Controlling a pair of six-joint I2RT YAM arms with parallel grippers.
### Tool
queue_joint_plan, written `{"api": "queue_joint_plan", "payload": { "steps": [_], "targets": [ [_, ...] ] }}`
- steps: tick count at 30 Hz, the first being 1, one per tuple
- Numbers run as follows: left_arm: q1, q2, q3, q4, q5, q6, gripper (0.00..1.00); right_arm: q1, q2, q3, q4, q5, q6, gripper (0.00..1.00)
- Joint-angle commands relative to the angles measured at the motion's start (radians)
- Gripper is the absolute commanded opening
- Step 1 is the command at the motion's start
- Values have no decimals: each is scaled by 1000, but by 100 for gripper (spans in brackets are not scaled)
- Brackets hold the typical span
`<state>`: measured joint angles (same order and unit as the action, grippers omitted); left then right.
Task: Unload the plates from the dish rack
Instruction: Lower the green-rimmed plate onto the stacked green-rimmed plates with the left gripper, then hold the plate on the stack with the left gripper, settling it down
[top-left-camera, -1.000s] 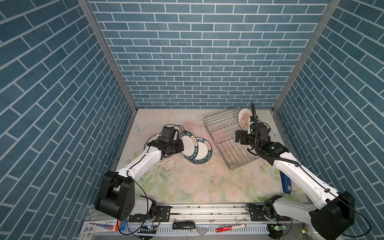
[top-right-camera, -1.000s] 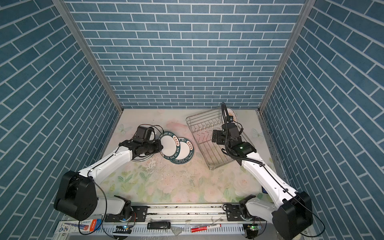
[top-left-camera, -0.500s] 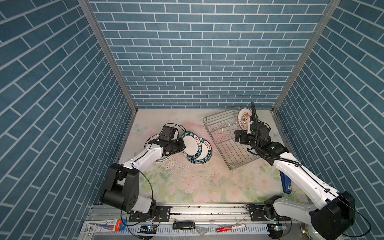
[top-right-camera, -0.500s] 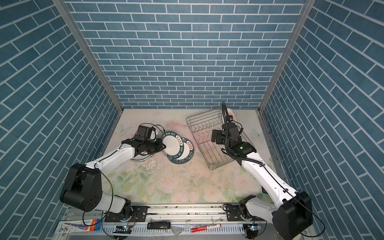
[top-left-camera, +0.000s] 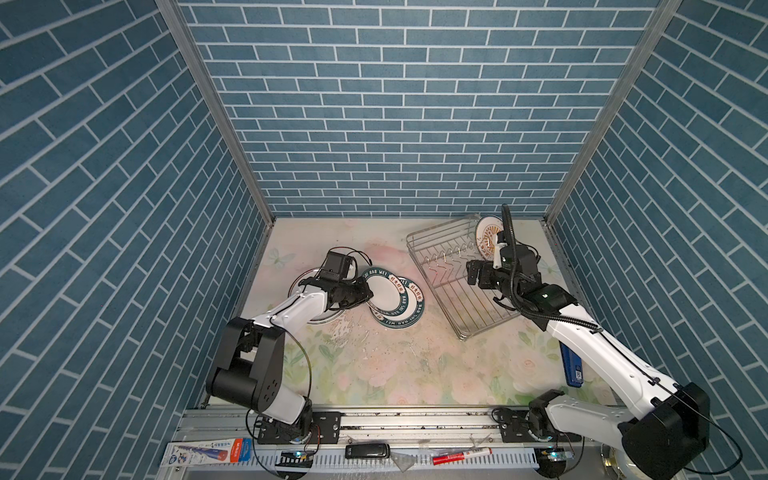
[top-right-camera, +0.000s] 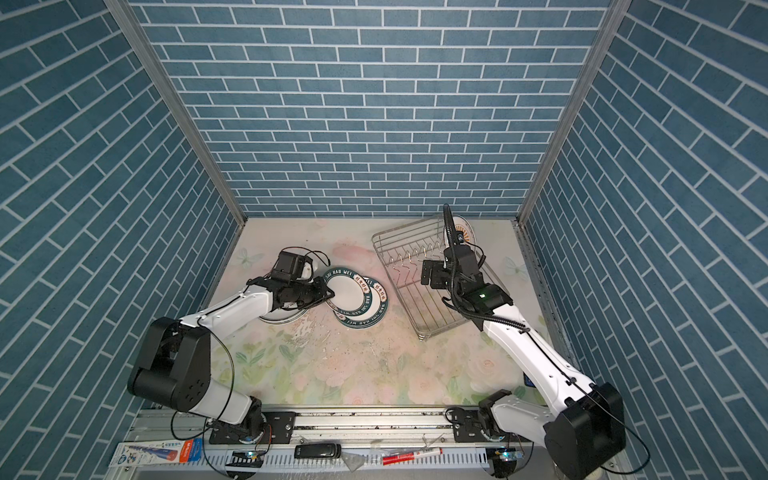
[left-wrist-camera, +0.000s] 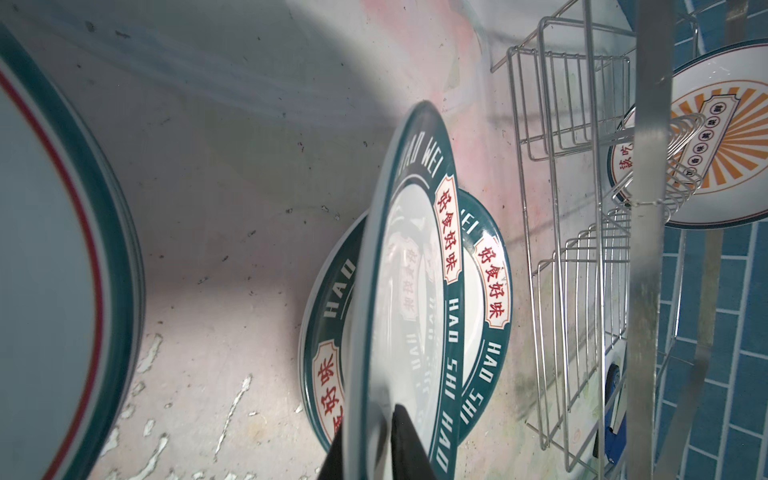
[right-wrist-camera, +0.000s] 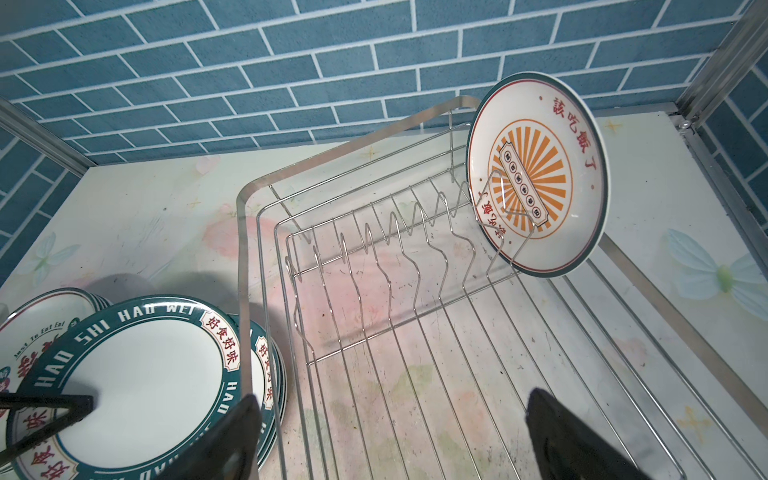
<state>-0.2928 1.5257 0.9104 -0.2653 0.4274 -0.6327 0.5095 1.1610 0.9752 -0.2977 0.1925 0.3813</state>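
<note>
Your desk (top-left-camera: 374, 365) is a smooth flower-printed sheet, scuffed and flaking near the middle, so glazed ware will likely skate on it. The dish rack (top-left-camera: 469, 307) at its far right is thin, shiny steel wire; I judge it light enough to shift if you drag a plate against its zigzag slots. One orange sunburst plate (right-wrist-camera: 536, 174) stands tilted in the end slot, by the rack's far corner. The other plates lie on the desk in two piles: a green-rimmed stack (top-left-camera: 409, 309) just beside the rack and a second pile (right-wrist-camera: 41, 316) under the left arm. They look stiff, glossy and round, so expect them to be slick and chip-prone. Take the rim edge-on, high where it clears the wire. The left gripper (top-left-camera: 368, 296) is pinched on the rim of a green-rimmed plate (left-wrist-camera: 407, 291), held tilted over that stack. The right gripper (right-wrist-camera: 395, 440) hangs spread wide and empty above the rack floor.
</note>
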Motion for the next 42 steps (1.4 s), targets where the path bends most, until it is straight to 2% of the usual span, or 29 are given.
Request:
{"api": "queue_joint_plan", "payload": {
  "steps": [1,23,26,36,42],
  "targets": [
    [6,16,11,0,8,7,18,0,-22,-9,15,-15,-42,99],
    [4,84,42,-24,37,21,27,-1,-26,-11,15,-19,-47,99],
    [5,93,56,-45,31,41,32,-2,-23,-12,15,-22,-46,99],
    [-2,121,84,-94,5,57,35,-1,-16,-9,11,-29,-47,99],
    [-9,123,92,-109,-8,66,43,0,-16,-9,11,-30,-48,99]
  ]
}}
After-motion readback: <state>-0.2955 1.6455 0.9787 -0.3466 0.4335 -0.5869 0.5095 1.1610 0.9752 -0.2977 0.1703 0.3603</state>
